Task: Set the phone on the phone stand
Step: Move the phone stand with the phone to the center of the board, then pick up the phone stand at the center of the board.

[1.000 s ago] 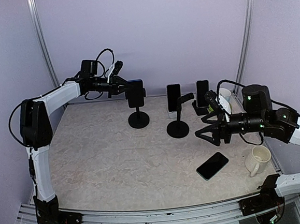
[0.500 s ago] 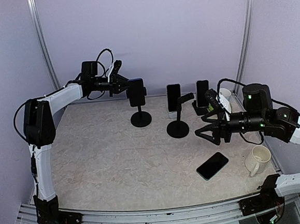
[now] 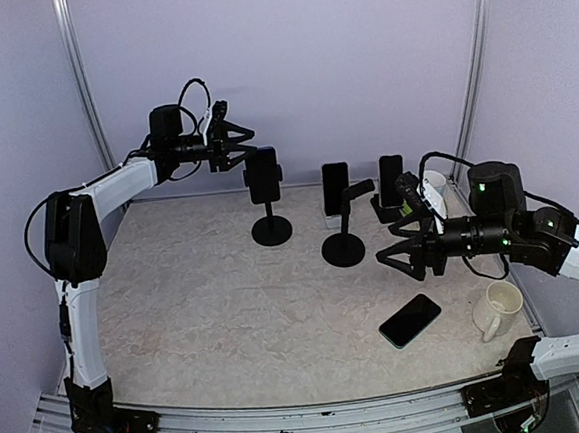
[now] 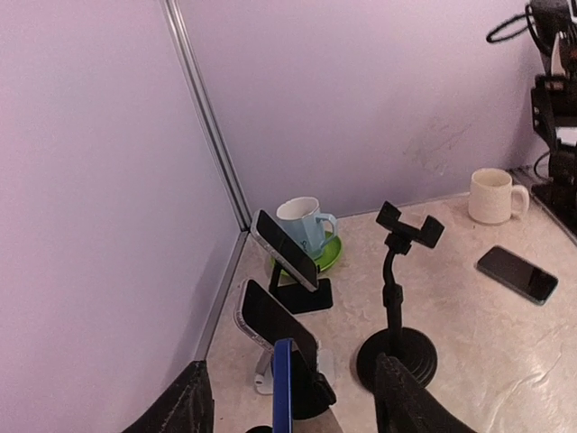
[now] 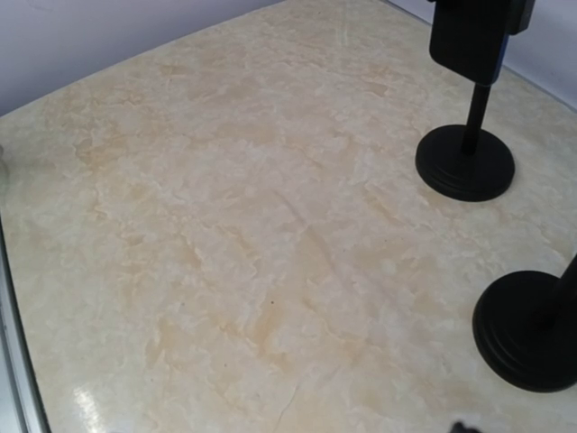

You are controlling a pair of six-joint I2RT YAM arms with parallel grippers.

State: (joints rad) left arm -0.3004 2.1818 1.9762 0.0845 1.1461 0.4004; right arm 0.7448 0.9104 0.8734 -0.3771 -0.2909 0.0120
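Two arms work over a broad table whose smooth top is beige and veined like marble. The left arm stretches to the far side; the right arm hangs over the near right part.

Two black stands rise mid-table, each a thin post on a flat round base. The left stand carries the phone in the clamp at its top. The empty stand just to its right shows only a bare, tilted clamp.

The phone is a dark, glossy slab with rounded corners, standing upright. Seen from the left wrist, its thin edge is blue. A flat phone, equally dark, lies on the table at the near right, close to a cream mug. At the back, a left rear phone and a right rear phone lean in small holders.

The left gripper sits at the phone's upper left corner with its jaws parted, gripping nothing. In the wrist view the blue edge rises between the two fingers, with a clear gap on each side. The right gripper is spread wide and empty, hanging above the flat phone and apart from it.
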